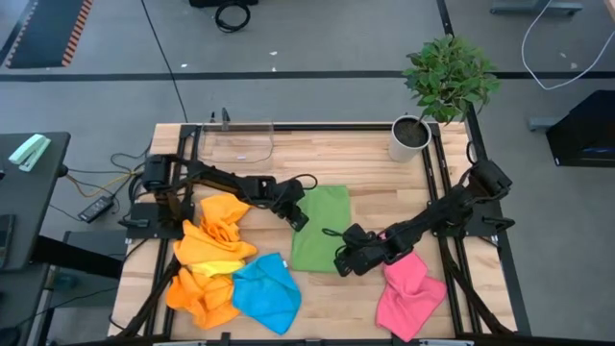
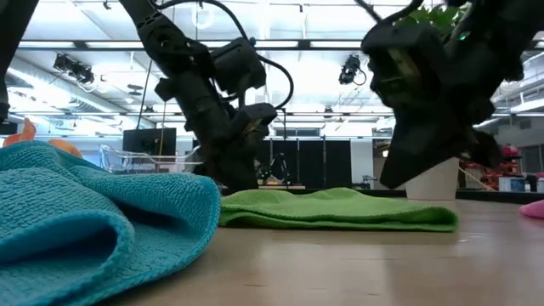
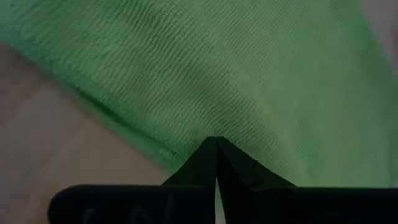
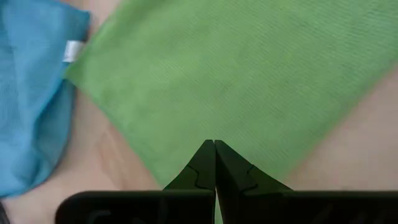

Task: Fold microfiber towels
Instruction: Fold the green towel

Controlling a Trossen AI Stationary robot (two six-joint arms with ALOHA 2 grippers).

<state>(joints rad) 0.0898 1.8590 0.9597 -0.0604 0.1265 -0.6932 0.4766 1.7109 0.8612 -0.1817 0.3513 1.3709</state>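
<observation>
1. High view: the green towel [image 1: 321, 229] lies flat as a folded rectangle in the middle of the bench [image 1: 317, 154]. The left gripper [image 1: 299, 219] sits at its left edge, the right gripper [image 1: 341, 259] at its near right corner. A heap of orange and yellow towels [image 1: 216, 240] and a blue towel [image 1: 266, 291] lie toward the near left corner, and a pink towel [image 1: 410, 294] lies near the right edge. A clear plastic tray [image 1: 237, 139] stands at the far edge and a potted plant [image 1: 437, 86] at the far right corner.
2. Low view: the blue towel [image 2: 93, 217] fills the foreground and hides part of the green towel [image 2: 336, 208]. Both arms come down at the green towel.
3. Left wrist view: the fingers [image 3: 202, 163] are pressed together at the green towel's [image 3: 236, 74] edge; whether they pinch cloth I cannot tell.
4. Right wrist view: the fingers [image 4: 202, 163] are closed tip to tip over the green towel [image 4: 236, 74]. The blue towel [image 4: 31, 93] carries a small white label [image 4: 73, 51] with no readable writing.
</observation>
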